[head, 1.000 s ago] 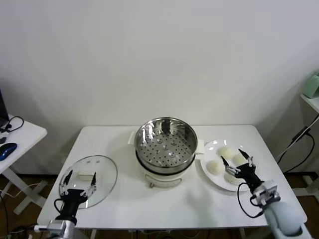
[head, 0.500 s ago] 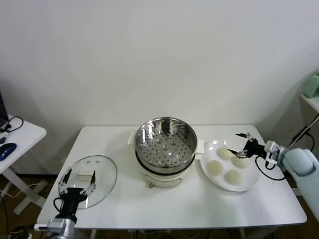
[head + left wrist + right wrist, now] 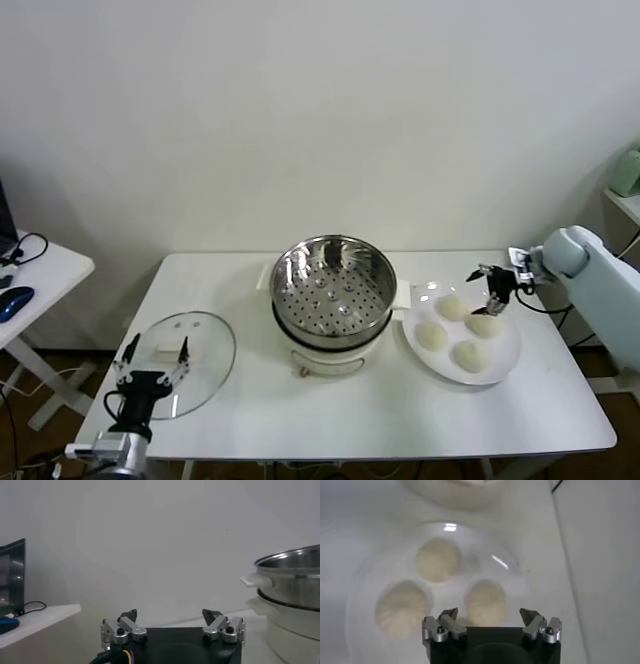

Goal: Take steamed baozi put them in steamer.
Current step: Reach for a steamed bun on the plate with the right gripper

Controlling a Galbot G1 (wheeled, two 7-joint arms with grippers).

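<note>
The steamer (image 3: pixel 333 290), a shiny steel pot with a perforated tray on a white base, stands mid-table with nothing in it. It also shows in the left wrist view (image 3: pixel 295 585). Four cream-white baozi lie on a white plate (image 3: pixel 506 346) to its right: (image 3: pixel 452 307), (image 3: pixel 483 324), (image 3: pixel 431 335), (image 3: pixel 469 354). My right gripper (image 3: pixel 492 288) is open and empty just above the plate's far right edge. In the right wrist view my right gripper (image 3: pixel 489 614) hangs over one baozi (image 3: pixel 486 601), with two more beyond (image 3: pixel 438 560) (image 3: pixel 402 609). My left gripper (image 3: pixel 158 350) (image 3: pixel 170 614) is open and empty.
A flat glass lid (image 3: pixel 207 345) lies at the table's front left, under my left gripper. A side table with a blue mouse (image 3: pixel 15 300) and cables stands at the far left. A shelf (image 3: pixel 625 190) and hanging cables are at the right.
My right arm has swung from the table's front to its right side. Its gripper moved from over the plate's right side to the far right edge. The left gripper has barely moved.
</note>
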